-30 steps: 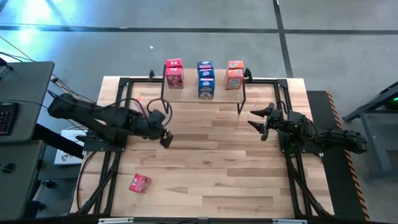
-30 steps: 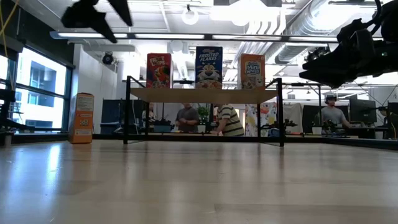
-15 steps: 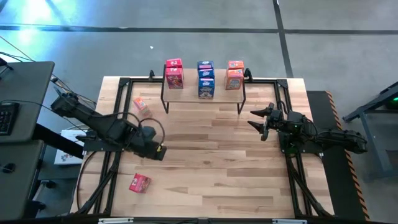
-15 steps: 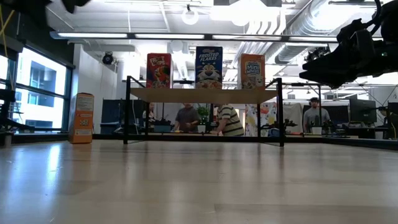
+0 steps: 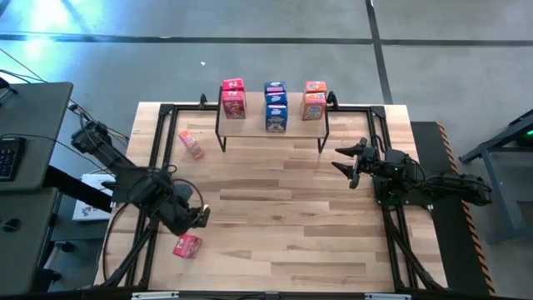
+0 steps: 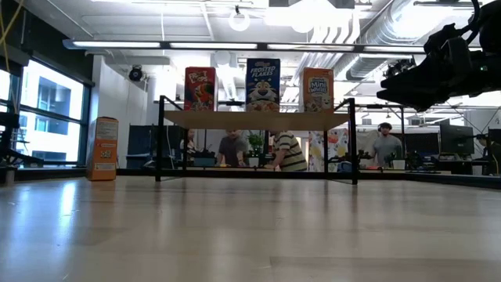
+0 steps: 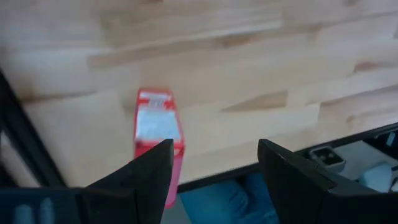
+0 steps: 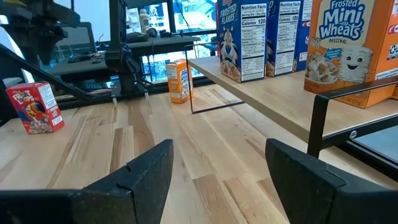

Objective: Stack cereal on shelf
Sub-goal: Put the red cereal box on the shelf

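Observation:
The shelf [image 5: 272,125] stands at the table's far edge and carries pink-red [image 5: 233,98], blue [image 5: 276,106] and orange [image 5: 314,100] cereal boxes in short rows. One orange box [image 5: 191,142] stands on the table left of the shelf. A pink-red box [image 5: 186,245] rests on the table near the near left corner. My left gripper [image 5: 198,217] hovers open just beyond that box, which also shows in the left wrist view [image 7: 158,134]. My right gripper [image 5: 350,162] is open and empty at the right, near the shelf's right leg.
Black metal frames run along the table's left [image 5: 146,225] and right [image 5: 391,225] sides. The wide middle of the tabletop [image 5: 283,217] is bare wood. People stand in the room beyond the shelf [image 6: 286,153].
My left gripper has gone from beside the shelf toward the table's near edge and a little left, to the pink-red box, and has left the low view. The orange box left of the shelf, earlier covered by the arm, now shows.

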`<state>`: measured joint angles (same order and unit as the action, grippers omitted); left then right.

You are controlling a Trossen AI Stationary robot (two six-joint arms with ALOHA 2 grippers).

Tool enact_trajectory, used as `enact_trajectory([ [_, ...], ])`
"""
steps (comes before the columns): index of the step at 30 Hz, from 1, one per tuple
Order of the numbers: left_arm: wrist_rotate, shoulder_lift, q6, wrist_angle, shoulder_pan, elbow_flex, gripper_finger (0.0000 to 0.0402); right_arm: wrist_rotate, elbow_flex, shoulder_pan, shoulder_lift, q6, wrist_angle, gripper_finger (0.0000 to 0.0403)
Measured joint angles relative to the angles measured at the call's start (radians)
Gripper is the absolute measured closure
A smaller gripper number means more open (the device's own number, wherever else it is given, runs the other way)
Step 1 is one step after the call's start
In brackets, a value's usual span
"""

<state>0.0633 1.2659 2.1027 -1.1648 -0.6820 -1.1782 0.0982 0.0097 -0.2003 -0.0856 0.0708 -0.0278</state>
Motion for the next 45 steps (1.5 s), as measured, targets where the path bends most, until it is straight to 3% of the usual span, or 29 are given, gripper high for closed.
enact_trajectory([
  [8, -0.045, 0.005, 0.131, 0.001, -0.101, 0.0, 0.0179, 0.0, 0.0, 0.0, 0.0, 0.0, 0.0, 0.0155],
  [21, -0.053, 0.122, 0.225, 0.004, -0.18, 0.0, 0.017, 0.0, 0.0, 0.0, 0.0, 0.0, 0.0, 0.0155],
  [32, -0.052, 0.209, 0.207, 0.01, -0.185, 0.0, 0.0126, 0.0, 0.0, 0.0, 0.0, 0.0, 0.0, 0.0155],
  [40, -0.052, 0.252, 0.178, 0.011, -0.185, 0.0, 0.0129, 0.0, 0.0, 0.0, 0.0, 0.0, 0.0, 0.0155],
  [45, -0.059, 0.263, 0.173, 0.011, -0.185, 0.0, 0.0158, 0.0, 0.0, 0.0, 0.0, 0.0, 0.0, 0.0155],
])
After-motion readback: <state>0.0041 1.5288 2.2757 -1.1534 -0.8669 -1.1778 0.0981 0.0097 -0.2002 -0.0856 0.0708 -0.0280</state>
